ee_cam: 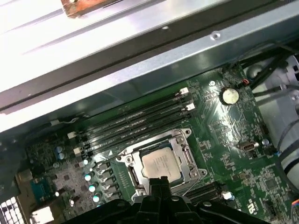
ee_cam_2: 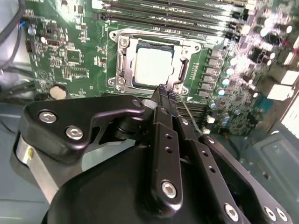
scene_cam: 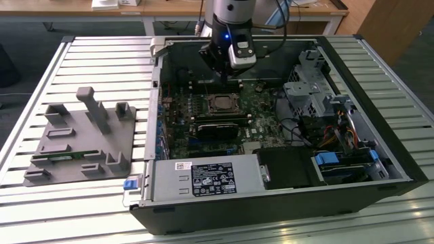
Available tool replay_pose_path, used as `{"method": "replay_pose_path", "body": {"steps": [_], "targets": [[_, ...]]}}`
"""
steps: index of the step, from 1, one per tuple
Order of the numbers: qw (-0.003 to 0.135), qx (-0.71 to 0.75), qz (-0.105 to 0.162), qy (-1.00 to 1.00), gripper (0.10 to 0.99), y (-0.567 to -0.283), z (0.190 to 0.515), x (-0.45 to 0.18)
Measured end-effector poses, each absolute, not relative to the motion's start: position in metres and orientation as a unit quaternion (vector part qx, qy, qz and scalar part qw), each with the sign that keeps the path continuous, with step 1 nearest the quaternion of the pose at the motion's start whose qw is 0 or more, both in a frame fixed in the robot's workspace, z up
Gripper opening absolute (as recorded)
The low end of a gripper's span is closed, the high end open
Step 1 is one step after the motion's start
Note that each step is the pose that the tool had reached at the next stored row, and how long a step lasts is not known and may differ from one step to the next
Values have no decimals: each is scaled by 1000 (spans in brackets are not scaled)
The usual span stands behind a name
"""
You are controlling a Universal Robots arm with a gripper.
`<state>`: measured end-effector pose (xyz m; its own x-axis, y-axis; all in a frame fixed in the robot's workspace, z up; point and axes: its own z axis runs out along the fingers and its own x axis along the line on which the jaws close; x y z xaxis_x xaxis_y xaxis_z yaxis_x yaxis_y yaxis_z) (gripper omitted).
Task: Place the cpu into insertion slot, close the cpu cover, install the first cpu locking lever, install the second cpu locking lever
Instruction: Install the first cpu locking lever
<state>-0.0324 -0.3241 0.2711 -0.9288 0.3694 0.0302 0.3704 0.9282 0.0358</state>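
Inside the open PC case [scene_cam: 271, 213], the cpu [ee_cam_2: 152, 65] sits in the insertion slot [ee_cam_2: 140, 44] with the cpu cover [ee_cam_2: 122, 60] down over it, I think. My fingers [ee_cam_2: 160, 100] are pinched together, nothing visible between them, tips by the socket corner, probably to work the thin lever [ee_cam_2: 190, 116] there. Case lies on a slatted tabletop [scene_cam: 101, 66], wooden desks [scene_cam: 169, 7] behind.

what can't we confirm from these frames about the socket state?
- Second wrist view: the locking lever passes behind the gripper, so whether it is latched is hidden.
- First wrist view: the gripper hides the nearest edge of the cpu cover.
- Exterior view: the cpu is too small to judge seating.
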Motion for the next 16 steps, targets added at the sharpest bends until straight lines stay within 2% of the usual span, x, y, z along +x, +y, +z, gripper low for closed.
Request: {"method": "replay_pose_path", "body": {"steps": [16], "targets": [[13,-51,-19,-998,106,-324,269,-32]]}}
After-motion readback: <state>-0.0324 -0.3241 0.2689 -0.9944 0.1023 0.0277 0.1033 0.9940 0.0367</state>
